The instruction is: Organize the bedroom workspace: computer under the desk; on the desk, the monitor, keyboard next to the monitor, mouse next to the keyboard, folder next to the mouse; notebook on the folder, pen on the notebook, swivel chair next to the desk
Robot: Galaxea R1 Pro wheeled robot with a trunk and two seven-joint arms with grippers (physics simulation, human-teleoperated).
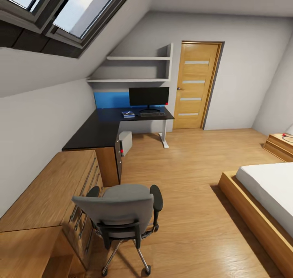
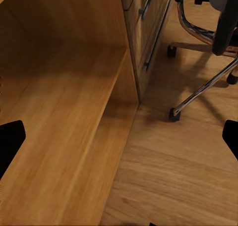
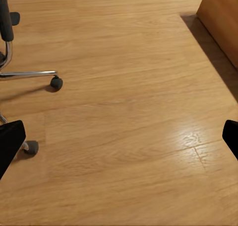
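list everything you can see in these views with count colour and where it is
swivel chair: 1, grey with black armrests and chrome base, near foreground beside the drawers
desk: 1, black top, blue back panel, far left corner
monitor: 1, black, on the desk
keyboard: 1, dark, in front of the monitor
computer: 1, silver-grey, under the desk
blue item: 1, on the desk left of the keyboard, too small to identify
wooden drawers: 1, along the left wall
door: 1, wooden, far wall
bed: 1, white on wooden frame, right
left gripper: black fingers apart
right gripper: black fingers apart
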